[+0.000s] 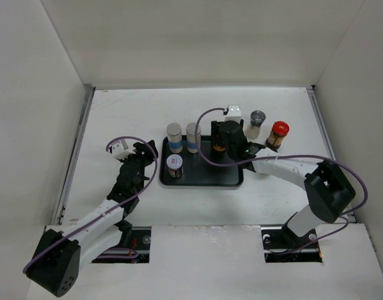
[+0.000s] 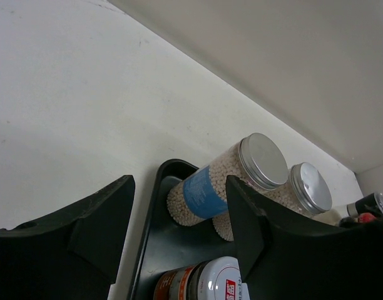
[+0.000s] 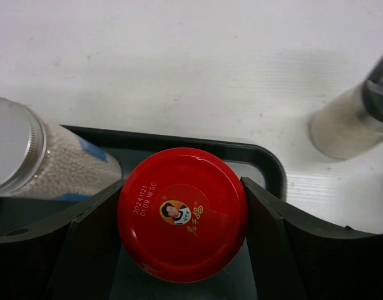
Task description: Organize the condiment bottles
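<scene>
Table [image 1: 116, 119]: one. Tray [image 1: 210, 178]: one, black, mid-table.

Left gripper [image 1: 145, 154]: fingers spread with nothing between them, just left of the tray.

Right gripper [image 1: 224, 142]: fingers clamped on the lid sides of red jar A [image 3: 182, 212], over the tray's back right corner. Can't tell if the jar is seated.

Jars in view: six.
- Standing on the tray, three: two grey-lid jars [image 1: 174, 136] side by side at the back edge, and one white-top jar [image 1: 174, 166] at front left.
- Off the tray to its right, two: dark-lid jar [image 1: 257, 123] and red jar B [image 1: 278, 134], near each other but not touching.
</scene>
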### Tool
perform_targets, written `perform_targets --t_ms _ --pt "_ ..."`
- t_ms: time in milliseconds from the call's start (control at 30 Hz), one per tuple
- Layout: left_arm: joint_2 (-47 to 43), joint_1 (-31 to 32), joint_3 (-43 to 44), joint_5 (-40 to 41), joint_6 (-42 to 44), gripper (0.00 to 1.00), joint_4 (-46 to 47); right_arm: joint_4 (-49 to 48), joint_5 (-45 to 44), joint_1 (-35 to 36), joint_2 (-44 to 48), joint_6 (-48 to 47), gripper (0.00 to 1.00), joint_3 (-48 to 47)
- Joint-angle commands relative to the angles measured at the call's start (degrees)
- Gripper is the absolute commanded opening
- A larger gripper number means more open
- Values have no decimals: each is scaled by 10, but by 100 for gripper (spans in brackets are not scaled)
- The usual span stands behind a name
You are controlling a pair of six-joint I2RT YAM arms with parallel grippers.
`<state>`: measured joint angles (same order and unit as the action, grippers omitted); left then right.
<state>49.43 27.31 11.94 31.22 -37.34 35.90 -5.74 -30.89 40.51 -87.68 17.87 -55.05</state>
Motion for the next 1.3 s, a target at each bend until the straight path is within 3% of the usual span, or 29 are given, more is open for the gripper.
perform_targets --t_ms 0,367,500,700,967,1000,1033,1067,1133,1167,1233,1267 --pt "5 -5 -9 -5 -5 58 41 -125 -1 6 -9 5 51 -71" --pt "2 -5 -7 -14 -5 59 41 -127 -7 26 -86 18 56 -99" --pt "3 -7 -9 -14 -5 59 41 -122 -9 27 -87 18 73 -103" --pt "-3 -8 -9 -14 -5 59 39 -90 -30 27 -29 16 78 -89" --pt "-13 -7 -10 -13 -5 59 37 -68 -54 18 97 18 87 5" --pt "-13 -7 -11 -12 -5 59 38 -69 -63 2 115 18 87 19" --pt "-11 -8 -12 -12 -5 59 40 -68 -71 -17 131 16 77 31" --pt "-8 -9 -12 -13 -5 59 40 -65 -78 -37 144 11 59 39" --pt "-7 -6 -10 -14 -5 59 38 -30 -99 -88 164 10 32 42" --pt "-10 -5 -10 -14 -5 59 38 -17 -108 -114 167 11 27 42" --pt "-12 -7 -11 -14 -5 59 40 -1 -113 -162 169 7 33 41" --pt "-13 -9 -11 -14 -5 59 38 -2 -118 -179 170 5 47 45"
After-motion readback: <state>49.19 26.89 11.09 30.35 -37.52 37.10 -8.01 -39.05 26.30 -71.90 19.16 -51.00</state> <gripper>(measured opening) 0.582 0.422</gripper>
